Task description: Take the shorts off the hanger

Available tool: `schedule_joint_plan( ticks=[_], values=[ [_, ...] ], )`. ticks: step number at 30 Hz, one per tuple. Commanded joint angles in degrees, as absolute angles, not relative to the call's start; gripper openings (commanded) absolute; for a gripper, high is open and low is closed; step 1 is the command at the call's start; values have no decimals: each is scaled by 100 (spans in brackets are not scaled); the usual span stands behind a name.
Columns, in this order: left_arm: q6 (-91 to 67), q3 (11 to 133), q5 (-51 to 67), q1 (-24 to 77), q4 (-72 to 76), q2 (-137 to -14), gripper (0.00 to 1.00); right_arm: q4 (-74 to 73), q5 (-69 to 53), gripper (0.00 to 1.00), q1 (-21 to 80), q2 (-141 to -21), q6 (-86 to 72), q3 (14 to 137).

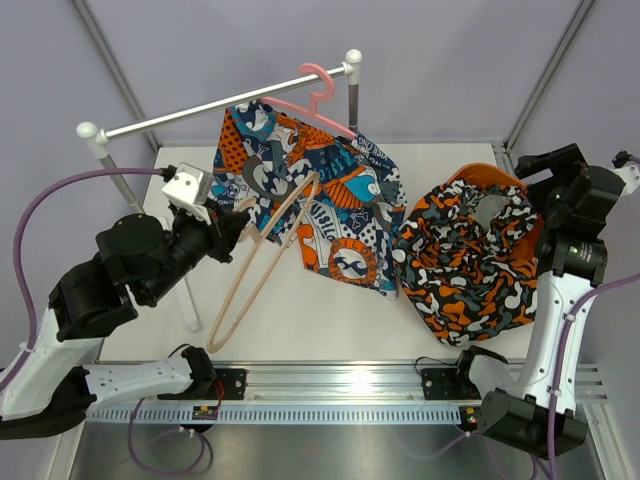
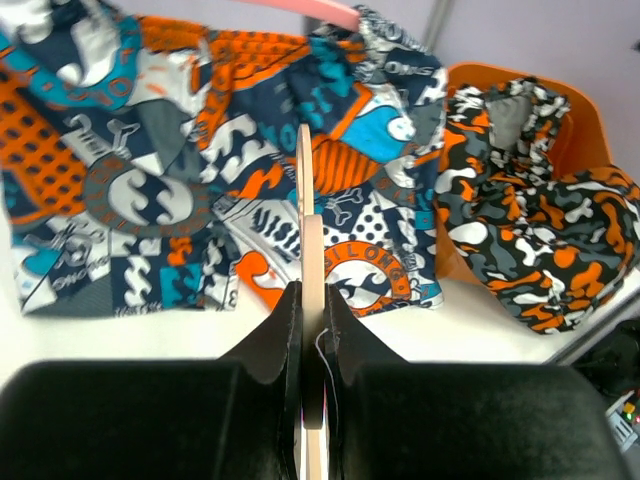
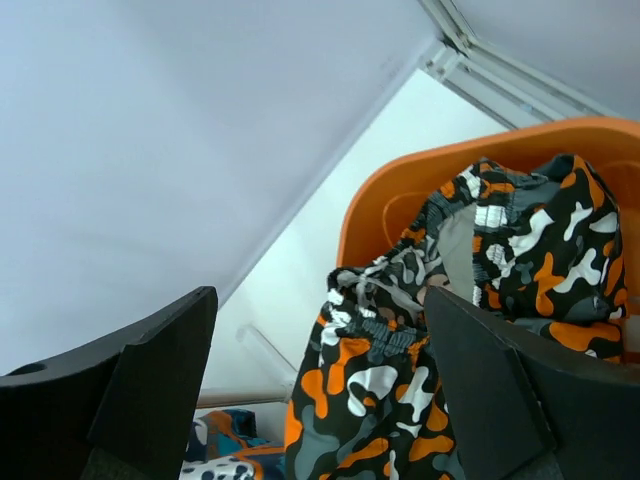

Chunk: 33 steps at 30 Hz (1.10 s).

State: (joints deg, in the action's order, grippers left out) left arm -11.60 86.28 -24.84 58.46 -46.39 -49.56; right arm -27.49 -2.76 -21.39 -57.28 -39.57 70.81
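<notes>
Two robot arms work at a white desk (image 1: pixel 300 310) under a metal rail (image 1: pixel 200 110).

The left gripper (image 2: pixel 312 295) has its jaws clenched on the thin edge of a beige hanger (image 2: pixel 311 250). It holds the hanger slanted above the desk, with the far end reaching in front of the blue print shorts (image 1: pixel 320 200). The beige hanger looks bare, with no cloth on it.

The blue print shorts hang from a pink hanger (image 1: pixel 320 95), which is hooked over the right end of the rail. They fall in a wide drape towards the desk. I cannot tell whether the hem touches the surface.

The right gripper (image 3: pixel 320 300) hovers over the far right corner. Its jaws are released and spread wide, with nothing between them.

Below the right gripper is an orange bin (image 3: pixel 390 200), the only container here. The camouflage shorts (image 1: pixel 465 265) lie bunched inside it. They spill over the near rim and onto the desk, just beside the blue pair. Nothing else shows in the bin.

The job looks about half done. The camouflage pair is off its hanger and binned, while the blue pair is not yet freed.

The next move likely calls for passing the empty beige hanger over to the right gripper. One arm would then grip the blue fabric near the waistband and slide it off the pink hanger. The other may need to steady the hanger so that it does not swing or jump off the rail.
</notes>
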Motion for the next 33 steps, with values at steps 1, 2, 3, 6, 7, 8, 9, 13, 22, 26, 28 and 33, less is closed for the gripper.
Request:
schedule_joint_plan(
  ticks=[1,2,3,6,7,8,9,13,22,26,28,33],
  values=[
    [-1520,9043,-3163,5854,-5000,-4948,0,-3138,-518,92,-2162,-5555,-3709,7399],
    [-1590,9105,-3277,5854,-5079,-4983,0,-3129,-658,92,-2153,-5511,-3674,7470],
    [-1617,9175,-3487,5854,-5176,-5131,0,-3225,-981,90,-2153,-5511,-3596,7566],
    [-1670,9562,-3909,5854,-5431,-5500,0,-3584,-1414,89,-1883,-5659,-3297,8163],
    [-1661,9815,-3998,5819,-5510,-5615,0,-3699,-1398,89,-1742,-5704,-3218,8487],
    [-1618,9965,-4025,5757,-5537,-5738,0,-3796,-1345,89,-1584,-5739,-3156,8612],
    [-1582,10141,-3964,5670,-5563,-5852,0,-3884,-1240,89,-1286,-5765,-3077,8700],
    [-1503,11037,-3289,4714,-5721,-6695,0,-3858,-1283,89,-757,-5730,-3103,8763],
    [-1468,12041,-2233,3806,-5669,-7559,0,-3789,-774,85,1553,-6161,-2751,8763],
    [-1547,11787,-1689,3657,-5537,-7401,0,-2798,-1543,86,2459,-6380,-2847,8193],
    [-1468,11690,-1337,3613,-5642,-7269,0,-2286,-1678,85,2732,-6486,-2743,8086],
    [-1284,11567,-723,3586,-6125,-6962,0,-2470,-1485,85,3584,-7101,-1794,8726]
  ],
)
